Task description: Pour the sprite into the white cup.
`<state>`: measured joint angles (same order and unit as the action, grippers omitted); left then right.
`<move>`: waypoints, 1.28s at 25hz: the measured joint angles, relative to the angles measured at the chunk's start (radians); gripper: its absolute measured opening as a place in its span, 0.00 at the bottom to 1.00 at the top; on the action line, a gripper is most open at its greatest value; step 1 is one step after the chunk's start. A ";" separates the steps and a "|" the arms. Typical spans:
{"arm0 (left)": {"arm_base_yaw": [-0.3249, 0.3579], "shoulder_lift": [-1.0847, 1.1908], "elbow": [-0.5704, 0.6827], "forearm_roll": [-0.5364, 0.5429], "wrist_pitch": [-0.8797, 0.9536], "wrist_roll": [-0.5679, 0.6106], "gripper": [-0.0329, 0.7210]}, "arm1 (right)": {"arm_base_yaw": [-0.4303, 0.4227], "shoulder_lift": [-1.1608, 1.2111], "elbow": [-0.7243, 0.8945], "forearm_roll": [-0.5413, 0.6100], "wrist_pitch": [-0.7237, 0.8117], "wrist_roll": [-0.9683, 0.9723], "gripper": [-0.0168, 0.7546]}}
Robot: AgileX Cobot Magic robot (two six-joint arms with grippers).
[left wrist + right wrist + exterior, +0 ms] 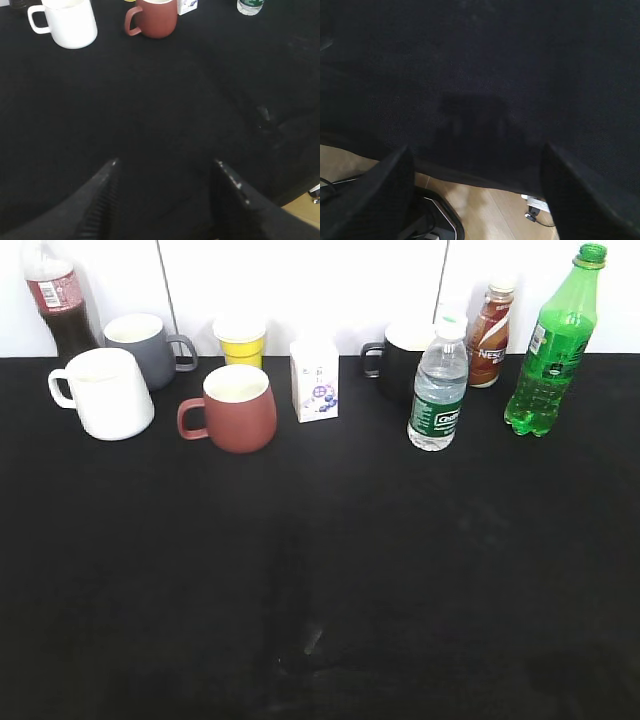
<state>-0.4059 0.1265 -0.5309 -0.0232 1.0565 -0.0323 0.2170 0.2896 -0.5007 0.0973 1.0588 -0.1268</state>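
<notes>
Black counter (330,570) lay bare nearest the camera, with the sprite (553,345) standing upright at two o'clock, tallest of the bottles, and the white cup (105,392) at ten o'clock, well apart from it. The left tool (167,200) hung part open and the right tool (475,192) spread wide, both empty. Capped and partly filled, the thin-walled bottle would probably flex and slip, so its mid-body below the label looked the safest hold.
</notes>
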 joint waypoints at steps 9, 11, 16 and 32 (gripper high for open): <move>0.309 -0.096 0.000 -0.004 -0.003 0.000 0.50 | -0.234 -0.258 0.000 0.003 0.000 0.001 0.78; 0.366 -0.132 0.000 -0.004 -0.003 0.000 0.46 | -0.252 -0.295 0.000 0.004 -0.001 0.001 0.78; 0.370 -0.134 0.000 -0.006 -0.003 0.000 0.38 | -0.252 -0.295 0.002 0.004 0.000 0.002 0.78; 0.393 -0.134 0.000 -0.006 -0.003 0.000 0.36 | -0.252 -0.296 0.002 0.004 -0.001 0.002 0.77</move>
<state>-0.0124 -0.0072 -0.5309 -0.0292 1.0538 -0.0319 -0.0350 -0.0066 -0.4988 0.1009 1.0581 -0.1250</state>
